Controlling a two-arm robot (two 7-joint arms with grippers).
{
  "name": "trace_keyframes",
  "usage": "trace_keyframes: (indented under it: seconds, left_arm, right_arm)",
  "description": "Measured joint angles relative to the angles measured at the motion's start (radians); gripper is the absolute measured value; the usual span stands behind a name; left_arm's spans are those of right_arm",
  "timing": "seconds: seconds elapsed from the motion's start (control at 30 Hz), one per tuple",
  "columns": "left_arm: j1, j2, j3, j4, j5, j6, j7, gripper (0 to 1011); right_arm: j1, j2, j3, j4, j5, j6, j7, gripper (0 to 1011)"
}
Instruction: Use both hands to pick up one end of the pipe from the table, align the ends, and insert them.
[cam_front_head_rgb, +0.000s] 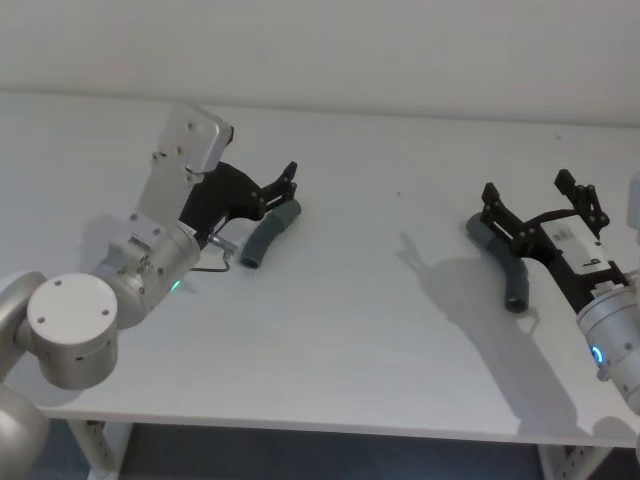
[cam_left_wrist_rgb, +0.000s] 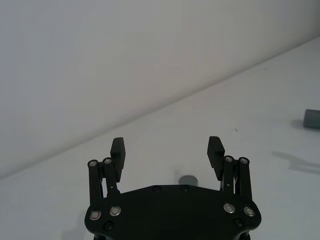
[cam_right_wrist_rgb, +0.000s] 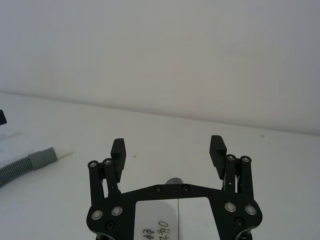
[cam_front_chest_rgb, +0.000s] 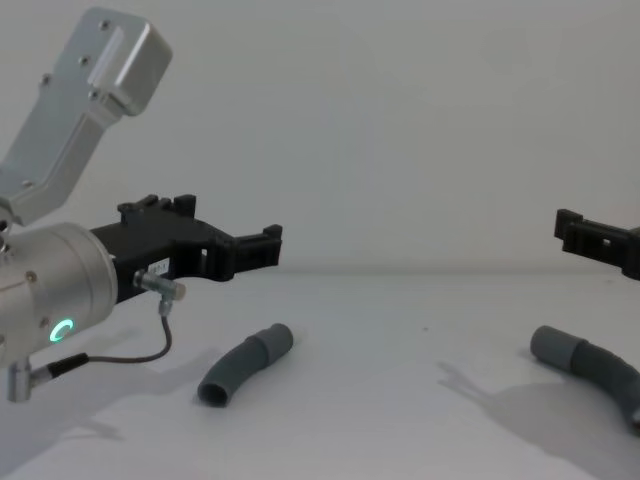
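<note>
**Open grippers over the pipe**

Head view: your left gripper (cam_front_head_rgb: 290, 182) hovered wide open above the left pipe piece (cam_front_head_rgb: 268, 236). Your right gripper (cam_front_head_rgb: 540, 195), equally wide, hovered above the right pipe piece (cam_front_head_rgb: 514, 285).

Chest view: both pieces lay on the table (cam_front_chest_rgb: 400, 420), well apart.

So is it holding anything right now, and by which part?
Nothing. The left gripper is open above one pipe piece, the right gripper open above the other piece; both lie on the table.
</note>
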Motion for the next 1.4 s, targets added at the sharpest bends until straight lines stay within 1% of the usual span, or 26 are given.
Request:
trace_keyframes:
  seconds: [0.03, 0.07, 0.13, 0.27, 0.33, 0.4, 0.43, 0.57, 0.6, 0.67, 0.7, 0.8, 0.83, 0.9, 1.13, 1.4]
  left_arm:
    - [-0.002, 0.0, 0.0, -0.003, -0.007, 0.018, -0.007, 1001]
    - [-0.002, 0.0, 0.0, -0.003, -0.007, 0.018, -0.007, 1001]
    - [-0.006, -0.001, 0.0, -0.011, -0.02, 0.06, -0.02, 1001]
    - [-0.011, -0.002, 0.0, -0.019, -0.031, 0.104, -0.029, 1001]
    - [-0.016, -0.003, 0.0, -0.027, -0.041, 0.145, -0.036, 1001]
    - [-0.017, -0.004, 0.0, -0.029, -0.043, 0.154, -0.037, 1001]
    - [-0.023, -0.007, -0.002, -0.039, -0.056, 0.211, -0.043, 1001]
    - [-0.028, -0.013, -0.005, -0.048, -0.071, 0.266, -0.045, 1001]
    - [-0.031, -0.016, -0.008, -0.053, -0.077, 0.298, -0.046, 1001]
    - [-0.033, -0.02, -0.011, -0.057, -0.084, 0.326, -0.046, 1002]
    - [-0.035, -0.024, -0.013, -0.06, -0.091, 0.355, -0.046, 1001]
    - [-0.037, -0.03, -0.017, -0.065, -0.098, 0.387, -0.045, 1002]
    - [-0.039, -0.032, -0.019, -0.066, -0.102, 0.408, -0.044, 1001]
    - [-0.042, -0.036, -0.021, -0.067, -0.106, 0.433, -0.043, 1001]
    - [-0.048, -0.045, -0.026, -0.069, -0.114, 0.483, -0.04, 1001]
    - [-0.052, -0.05, -0.028, -0.07, -0.118, 0.513, -0.039, 1001]
  right_arm:
    - [0.0, 0.0, 0.0, 0.0, 0.0, 0.0, 0.0, 1001]
    - [0.0, 0.0, 0.0, 0.0, 0.0, 0.0, 0.0, 1001]
    - [0.0, 0.0, 0.0, 0.0, 0.0, 0.0, 0.0, 1001]
    - [0.0, 0.0, 0.0, 0.0, 0.0, 0.0, 0.0, 1001]
    - [0.0, 0.0, 0.0, 0.0, 0.0, 0.0, 0.0, 1001]
    - [0.0, 0.0, 0.0, 0.0, 0.0, 0.0, 0.0, 1001]
    - [0.0, 0.0, 0.0, 0.0, 0.0, 0.0, 0.0, 1001]
    - [0.0, 0.0, 0.0, 0.0, 0.0, 0.0, 0.0, 1001]
    - [0.0, 0.0, 0.0, 0.0, 0.0, 0.0, 0.0, 1001]
    - [0.0, 0.0, 0.0, 0.0, 0.0, 0.0, 0.0, 1001]
    - [0.0, 0.0, 0.0, 0.0, 0.0, 0.0, 0.0, 1001]
    - [0.0, 0.0, 0.0, 0.0, 0.0, 0.0, 0.0, 1001]
    - [0.0, 0.0, 0.0, 0.0, 0.0, 0.0, 0.0, 1001]
    - [0.0, 0.0, 0.0, 0.0, 0.0, 0.0, 0.0, 1001]
    - [0.0, 0.0, 0.0, 0.0, 0.0, 0.0, 0.0, 1001]
    - [0.0, 0.0, 0.0, 0.0, 0.0, 0.0, 0.0, 1001]
